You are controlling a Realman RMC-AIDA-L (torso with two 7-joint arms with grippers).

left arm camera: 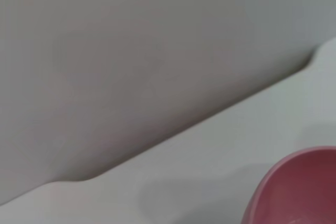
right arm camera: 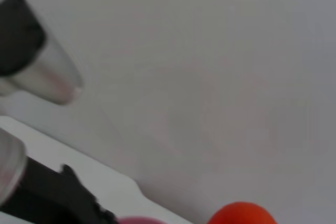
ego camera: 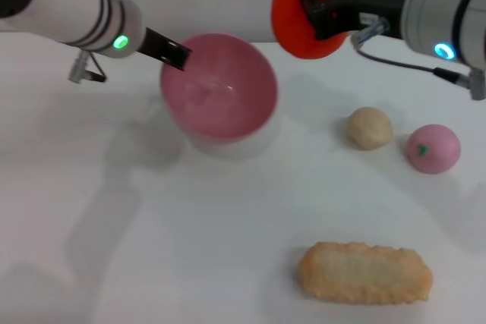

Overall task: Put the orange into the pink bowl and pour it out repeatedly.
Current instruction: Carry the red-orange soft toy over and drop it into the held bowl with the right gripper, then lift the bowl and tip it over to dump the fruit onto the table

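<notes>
Right gripper [ego camera: 315, 13] clamped on the orange [ego camera: 298, 14], raised above and right of the pink bowl [ego camera: 219, 86], left gripper [ego camera: 176, 55] apparently pinching the bowl's left rim, open table [ego camera: 152, 248] in front

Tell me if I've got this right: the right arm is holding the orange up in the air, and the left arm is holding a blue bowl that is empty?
Nearly. The bowl is pink, not blue; the head view shows this. The rest holds: the right end effector holds the orange in the air, and the left end effector grips the rim of the empty bowl.
</notes>
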